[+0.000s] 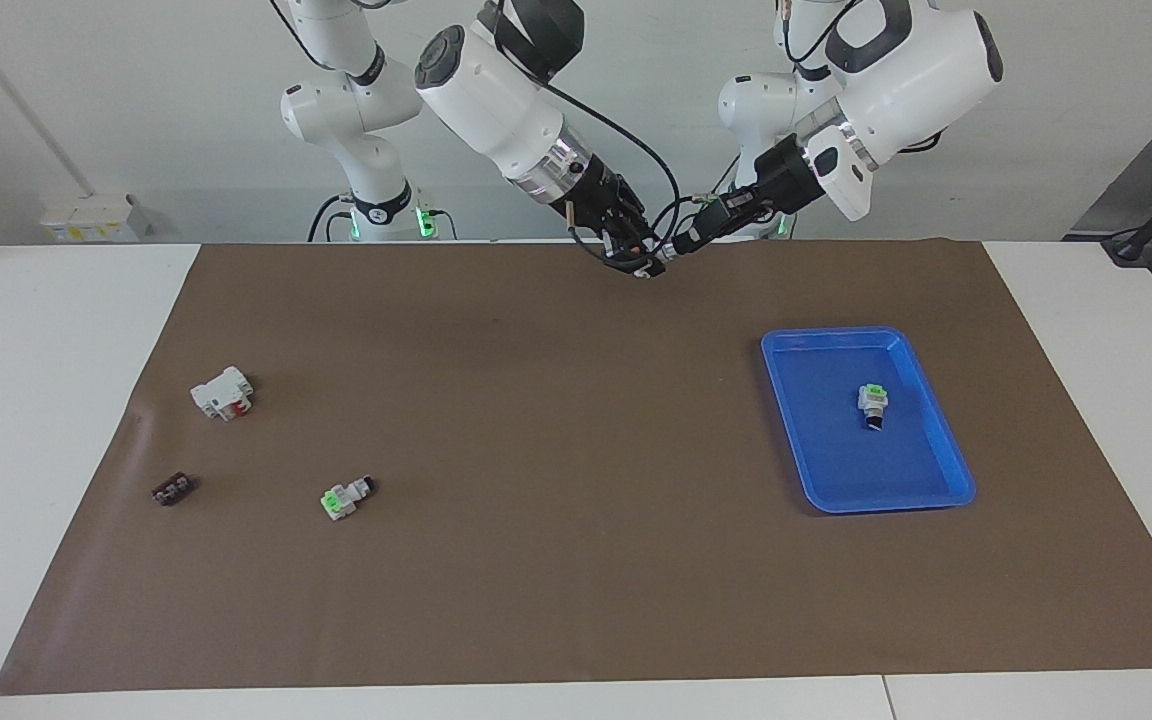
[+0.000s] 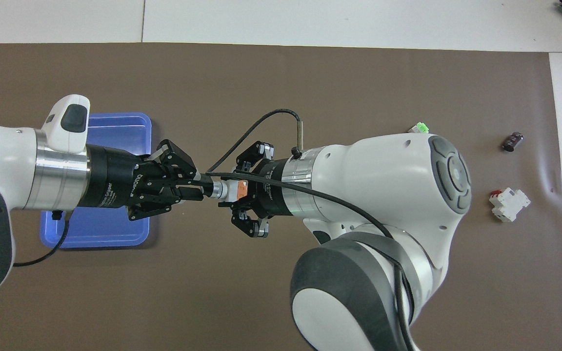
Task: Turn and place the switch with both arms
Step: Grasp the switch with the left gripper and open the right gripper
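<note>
- The small white-bodied plastic switch, with an orange end and a black round tip, is up in the air over the brown paper mat, well in from the mat's edges.
- The right gripper, black metal with splayed links, is clamped on the switch's orange end.
- The left gripper has its flat black fingers around the black tip; I cannot tell whether they grip it yet. White lettering on its black wrist is too small to read.
- A black cable loops across both grippers.
- A glossy blue rectangular plastic tray lies toward the left arm's end, holding a green-ended switch.
- Toward the right arm's end lie another green-ended switch, a white block with red and a small dark ridged piece.
</note>
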Action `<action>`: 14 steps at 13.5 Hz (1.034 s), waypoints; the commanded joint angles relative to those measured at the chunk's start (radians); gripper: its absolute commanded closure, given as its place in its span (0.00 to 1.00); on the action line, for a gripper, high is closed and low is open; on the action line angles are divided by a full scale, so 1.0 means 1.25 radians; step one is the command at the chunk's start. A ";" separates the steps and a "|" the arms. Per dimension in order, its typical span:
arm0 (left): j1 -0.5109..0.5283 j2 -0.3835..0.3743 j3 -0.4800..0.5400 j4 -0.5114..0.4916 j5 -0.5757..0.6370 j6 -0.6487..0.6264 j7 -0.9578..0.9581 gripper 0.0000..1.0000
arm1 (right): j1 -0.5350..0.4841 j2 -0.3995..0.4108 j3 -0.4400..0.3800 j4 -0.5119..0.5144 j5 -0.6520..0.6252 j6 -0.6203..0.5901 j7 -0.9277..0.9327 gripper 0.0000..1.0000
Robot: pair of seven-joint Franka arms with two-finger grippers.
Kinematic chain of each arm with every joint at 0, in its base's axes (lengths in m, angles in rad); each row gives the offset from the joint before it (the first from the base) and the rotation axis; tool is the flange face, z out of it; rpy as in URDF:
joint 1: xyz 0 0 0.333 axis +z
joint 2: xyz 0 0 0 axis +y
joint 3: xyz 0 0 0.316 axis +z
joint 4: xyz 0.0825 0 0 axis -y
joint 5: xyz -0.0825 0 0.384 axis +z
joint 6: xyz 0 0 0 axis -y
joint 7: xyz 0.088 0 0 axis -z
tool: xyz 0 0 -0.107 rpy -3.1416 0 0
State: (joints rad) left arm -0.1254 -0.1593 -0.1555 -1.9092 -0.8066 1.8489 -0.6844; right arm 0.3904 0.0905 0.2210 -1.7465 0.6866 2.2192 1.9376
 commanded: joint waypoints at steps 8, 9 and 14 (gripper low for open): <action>-0.019 -0.027 0.009 -0.032 -0.013 0.012 0.074 1.00 | 0.001 0.004 0.001 0.006 -0.013 0.011 0.021 1.00; -0.019 -0.028 0.009 -0.034 -0.013 0.009 0.098 1.00 | 0.001 0.004 0.001 0.006 -0.013 0.011 0.021 1.00; -0.019 -0.033 0.010 -0.043 -0.010 0.008 0.230 1.00 | -0.001 0.004 0.001 0.007 -0.013 0.011 0.019 1.00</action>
State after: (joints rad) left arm -0.1278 -0.1632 -0.1558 -1.9110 -0.8080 1.8514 -0.4839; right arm 0.3906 0.0916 0.2215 -1.7476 0.6857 2.2189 1.9377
